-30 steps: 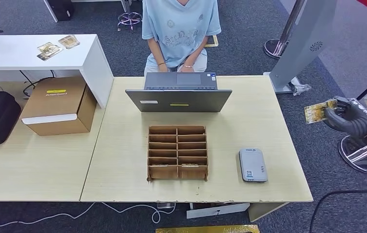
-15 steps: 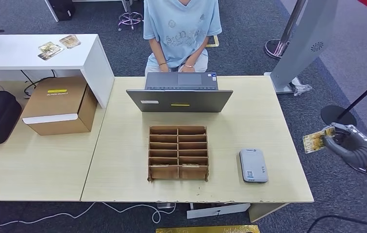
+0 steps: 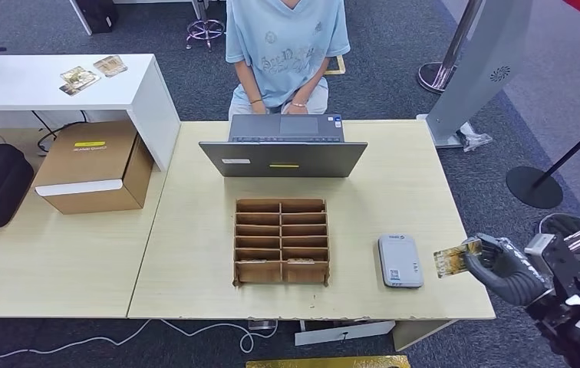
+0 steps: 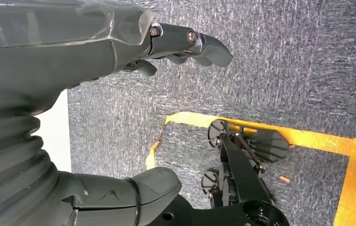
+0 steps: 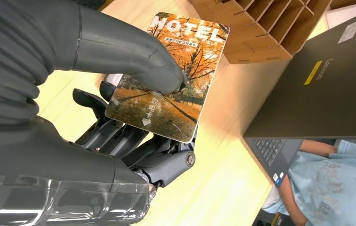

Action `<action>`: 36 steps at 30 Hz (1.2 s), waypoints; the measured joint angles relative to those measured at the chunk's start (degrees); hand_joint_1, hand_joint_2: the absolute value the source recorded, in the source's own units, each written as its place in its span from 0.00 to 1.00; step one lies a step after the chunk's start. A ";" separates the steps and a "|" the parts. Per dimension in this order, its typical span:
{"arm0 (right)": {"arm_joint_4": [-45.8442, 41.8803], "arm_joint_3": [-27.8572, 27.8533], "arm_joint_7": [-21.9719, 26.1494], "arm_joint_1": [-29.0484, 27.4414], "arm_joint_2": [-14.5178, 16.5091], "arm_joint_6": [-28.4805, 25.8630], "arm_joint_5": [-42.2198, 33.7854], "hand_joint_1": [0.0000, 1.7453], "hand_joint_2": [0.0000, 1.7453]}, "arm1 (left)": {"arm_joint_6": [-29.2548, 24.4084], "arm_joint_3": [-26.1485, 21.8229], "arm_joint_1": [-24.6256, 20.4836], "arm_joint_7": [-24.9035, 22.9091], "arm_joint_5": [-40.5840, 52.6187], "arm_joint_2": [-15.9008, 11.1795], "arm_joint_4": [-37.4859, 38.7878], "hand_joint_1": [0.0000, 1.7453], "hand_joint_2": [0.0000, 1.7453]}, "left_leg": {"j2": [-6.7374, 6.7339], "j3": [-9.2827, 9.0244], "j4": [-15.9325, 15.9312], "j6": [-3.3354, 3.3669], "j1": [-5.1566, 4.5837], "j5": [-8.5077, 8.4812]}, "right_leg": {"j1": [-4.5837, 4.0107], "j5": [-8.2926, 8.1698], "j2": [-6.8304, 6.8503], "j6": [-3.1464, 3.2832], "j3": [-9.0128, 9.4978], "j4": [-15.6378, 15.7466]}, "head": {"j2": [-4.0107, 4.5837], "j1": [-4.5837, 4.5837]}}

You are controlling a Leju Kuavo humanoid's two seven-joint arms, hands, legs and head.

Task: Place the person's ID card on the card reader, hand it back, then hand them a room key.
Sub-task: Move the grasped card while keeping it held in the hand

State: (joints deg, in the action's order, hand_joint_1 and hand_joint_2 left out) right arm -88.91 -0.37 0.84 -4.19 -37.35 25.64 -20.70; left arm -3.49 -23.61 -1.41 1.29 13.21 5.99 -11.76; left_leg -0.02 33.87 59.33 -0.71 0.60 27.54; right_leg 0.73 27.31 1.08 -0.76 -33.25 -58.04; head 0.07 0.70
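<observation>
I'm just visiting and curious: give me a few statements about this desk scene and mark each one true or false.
1. The right robot hand holds a card printed with autumn trees and the word HOTEL. True.
2. The card lies flat on the grey card reader. False: it is held in the air beside the reader, above the table's right edge.
3. The laptop is closed. False: it stands open, its keyboard toward the seated person.
4. A wooden organizer with small compartments sits in front of the laptop. True.
5. The left robot hand holds a card. False: it holds nothing.
</observation>
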 joint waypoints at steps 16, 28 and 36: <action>3.73 5.25 -0.28 5.99 2.88 -2.04 0.78 1.00 1.00 | -0.50 -0.40 0.00 -0.07 -0.19 0.09 0.00 0.00 1.00 | -0.06 -0.02 0.00 0.00 -0.01 0.00 | 0.01 -0.02 -0.07 0.01 0.00 0.00 | 0.00 0.00; 12.50 9.33 0.21 12.88 2.88 -4.94 0.80 1.00 1.00 | -0.57 -1.04 0.04 -0.06 -0.34 0.17 0.00 0.00 1.00 | -0.04 -0.03 0.01 0.00 -0.01 -0.01 | 0.01 -0.02 -0.03 0.01 0.01 -0.01 | 0.00 0.00; 14.72 10.18 0.91 12.03 2.88 -6.19 0.49 1.00 1.00 | -0.54 -1.09 0.13 -0.07 0.07 0.15 0.00 0.00 1.00 | -0.05 -0.03 0.00 0.00 -0.01 0.00 | 0.01 -0.02 -0.04 0.00 0.00 0.00 | 0.00 0.00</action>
State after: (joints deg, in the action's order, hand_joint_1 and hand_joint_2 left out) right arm -74.19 9.81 1.75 7.84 -34.47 19.45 -20.22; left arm -4.03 -24.70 -1.27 1.22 13.28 6.14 -11.76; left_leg -0.06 33.84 59.34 -0.71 0.59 27.53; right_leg 0.73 27.30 1.04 -0.76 -33.26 -58.04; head 0.07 0.70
